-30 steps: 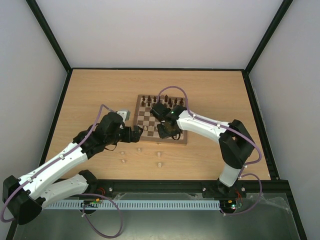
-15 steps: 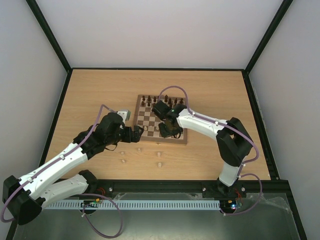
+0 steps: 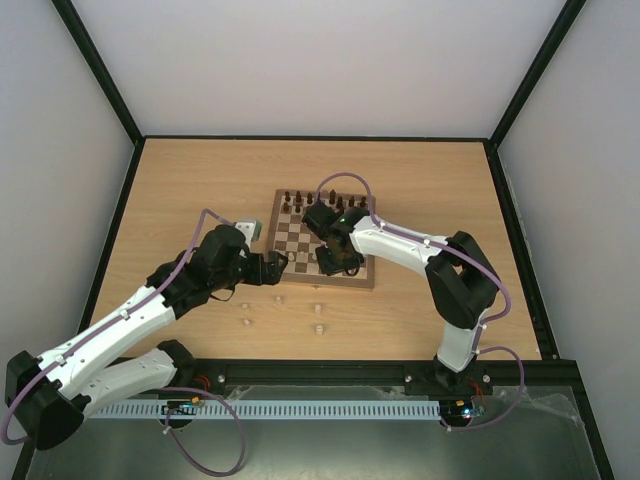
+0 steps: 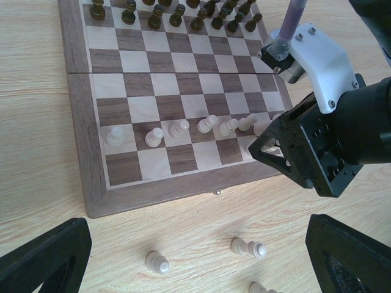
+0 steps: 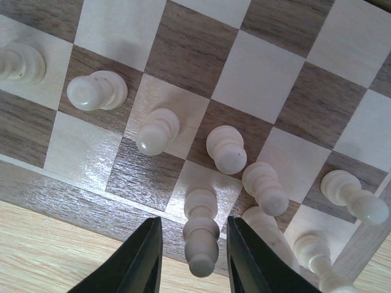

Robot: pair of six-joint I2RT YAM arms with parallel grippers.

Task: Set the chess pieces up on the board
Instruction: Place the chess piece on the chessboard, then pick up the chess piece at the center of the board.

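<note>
Chess pieces [image 5: 226, 148] in pale wood fill the right wrist view. One tall pale piece [image 5: 201, 238] stands upright at the bottom centre of the frame, between the black fingers [image 5: 143, 262] of the right gripper [image 5: 194, 223]. Those fingers are slightly parted, with a sliver of gap on each side of the piece, so they flank it without pinching it. The piece stands on a cream square in the row of the board [image 5: 61, 192] next to the brown border frame. Higher in the frame, pale pawns [image 5: 157, 131] run in a ragged line from upper left to lower right, and more pale pieces sit in the lower right corner, just beside the fingers.

In the left wrist view the left gripper [image 4: 195, 244] has its fingers [image 4: 49, 256] spread wide at the two bottom corners, holding nothing. Between them, loose pale pieces [image 4: 157, 262] lie on the light-wood tabletop [image 4: 36, 183], off the board. Farther up, a row of pawns crosses the board and the right arm [image 4: 330, 140] covers its right end. Dark brown pieces [image 4: 171, 12] line the top edge of the frame.

From above, the board sits mid-table with the right arm reaching over its lower right part. The left gripper is just off the board's lower left corner.
</note>
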